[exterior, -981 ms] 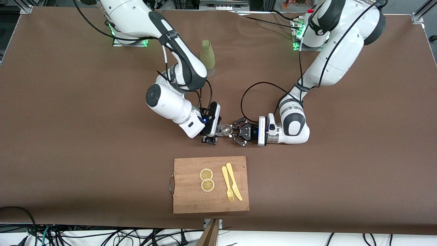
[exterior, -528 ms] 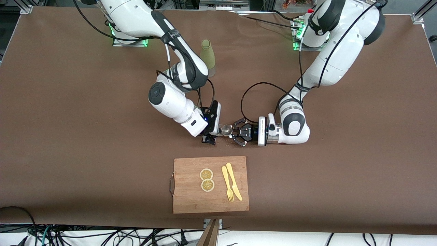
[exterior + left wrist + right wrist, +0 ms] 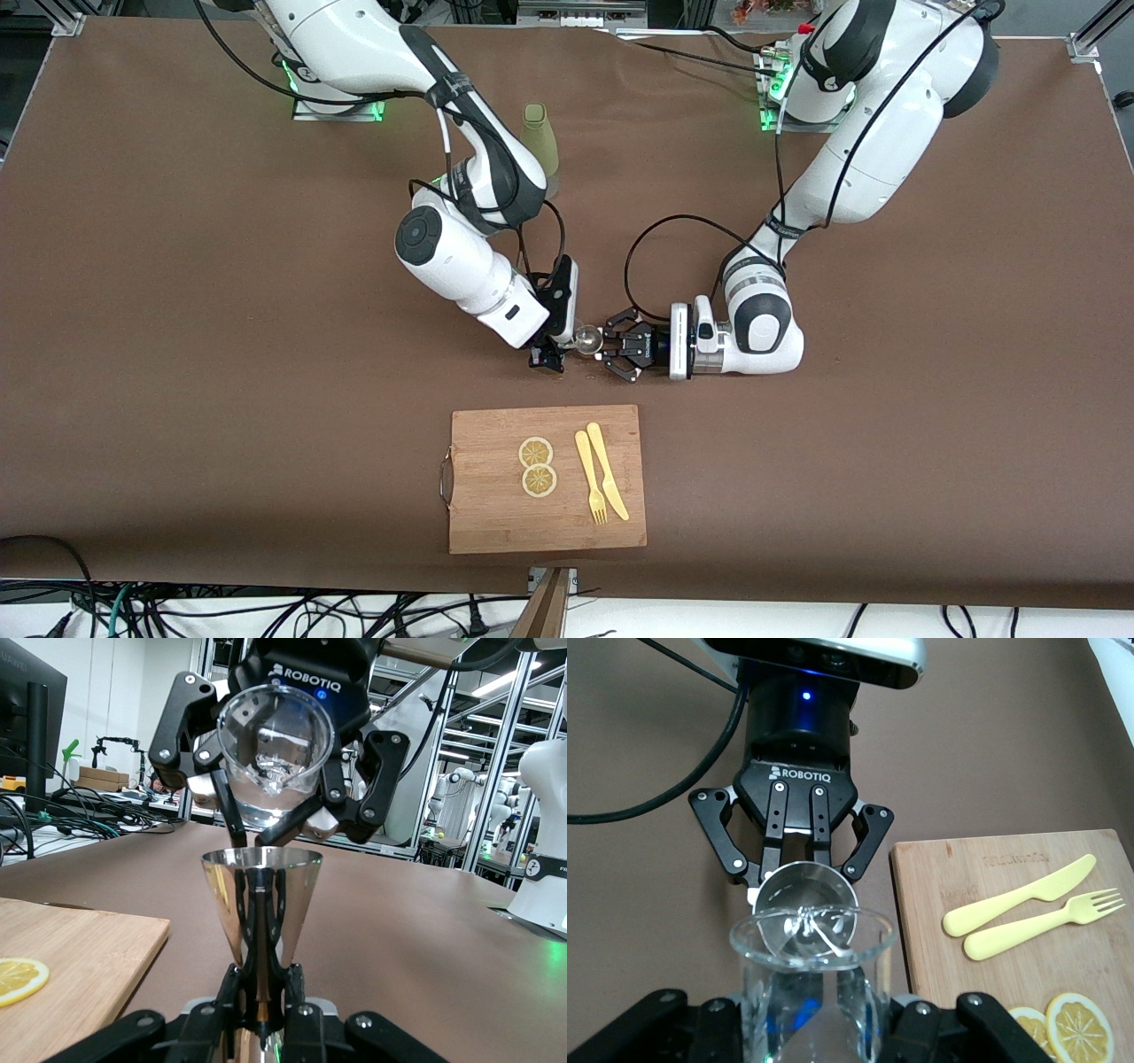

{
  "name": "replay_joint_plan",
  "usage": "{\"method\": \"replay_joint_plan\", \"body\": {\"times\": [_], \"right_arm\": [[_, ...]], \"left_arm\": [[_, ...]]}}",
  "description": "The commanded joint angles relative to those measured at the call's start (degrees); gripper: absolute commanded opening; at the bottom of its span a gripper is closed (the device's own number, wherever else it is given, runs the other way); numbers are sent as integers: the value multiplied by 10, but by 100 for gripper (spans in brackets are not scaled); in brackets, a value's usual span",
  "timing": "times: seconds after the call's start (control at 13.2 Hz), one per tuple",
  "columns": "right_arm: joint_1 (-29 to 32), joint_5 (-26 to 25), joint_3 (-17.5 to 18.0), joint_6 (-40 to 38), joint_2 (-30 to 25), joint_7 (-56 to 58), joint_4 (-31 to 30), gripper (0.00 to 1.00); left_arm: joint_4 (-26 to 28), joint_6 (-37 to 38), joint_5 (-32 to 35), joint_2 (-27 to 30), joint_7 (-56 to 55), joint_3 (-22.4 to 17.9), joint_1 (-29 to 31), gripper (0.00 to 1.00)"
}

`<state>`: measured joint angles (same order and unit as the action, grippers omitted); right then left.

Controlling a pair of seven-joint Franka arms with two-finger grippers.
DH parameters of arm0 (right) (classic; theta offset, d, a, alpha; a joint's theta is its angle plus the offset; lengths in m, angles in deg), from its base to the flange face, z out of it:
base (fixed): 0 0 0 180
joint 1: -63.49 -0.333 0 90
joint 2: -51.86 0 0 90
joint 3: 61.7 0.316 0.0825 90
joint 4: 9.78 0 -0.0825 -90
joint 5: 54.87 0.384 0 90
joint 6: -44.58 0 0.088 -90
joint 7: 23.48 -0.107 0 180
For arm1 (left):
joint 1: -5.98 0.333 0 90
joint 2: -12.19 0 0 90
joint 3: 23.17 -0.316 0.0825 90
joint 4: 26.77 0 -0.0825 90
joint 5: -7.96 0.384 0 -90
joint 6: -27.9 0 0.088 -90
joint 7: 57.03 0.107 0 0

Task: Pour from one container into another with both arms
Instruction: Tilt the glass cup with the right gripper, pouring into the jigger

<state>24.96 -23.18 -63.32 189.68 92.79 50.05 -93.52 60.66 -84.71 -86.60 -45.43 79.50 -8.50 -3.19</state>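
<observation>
My right gripper [image 3: 556, 347] is shut on the container, a small clear faceted glass [image 3: 811, 983]. The glass [image 3: 275, 753] is tipped with its mouth over the silver jigger [image 3: 261, 895]. My left gripper [image 3: 261, 979] is shut on the jigger's narrow waist and holds it upright, low over the brown table. From above, the glass [image 3: 586, 338] shows between the two hands and the left gripper [image 3: 608, 347] sits right beside it. In the right wrist view the jigger's round cup [image 3: 804, 904] lies just under the glass rim. My right gripper's fingers [image 3: 726, 1028] flank the glass.
A wooden cutting board [image 3: 483, 523] lies nearer the front camera than the grippers. It carries two lemon slices [image 3: 537, 466], a yellow fork [image 3: 589, 478] and a yellow knife [image 3: 608, 478]. An olive-green bottle [image 3: 539, 142] stands beside the right arm's forearm, farther from that camera.
The right arm's elbow and wrist have swung toward the left arm's end, tipping the glass further over the jigger. The left arm has stayed still.
</observation>
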Motion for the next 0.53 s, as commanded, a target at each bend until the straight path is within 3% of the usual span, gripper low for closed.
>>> {"method": "replay_joint_plan", "body": {"times": [0.0,0.15,0.45], "right_arm": [[-11,-27,-7,4,-12,-15,-8,0],[-11,-52,-7,5,-12,-15,-7,0],[-11,-58,-7,5,-11,-15,-7,0]], "left_arm": [[-13,-14,-19,-8,46,0,-7,0],[-13,-14,-19,-9,47,-1,-6,0],[-13,-14,-19,-9,47,-1,-7,0]]}}
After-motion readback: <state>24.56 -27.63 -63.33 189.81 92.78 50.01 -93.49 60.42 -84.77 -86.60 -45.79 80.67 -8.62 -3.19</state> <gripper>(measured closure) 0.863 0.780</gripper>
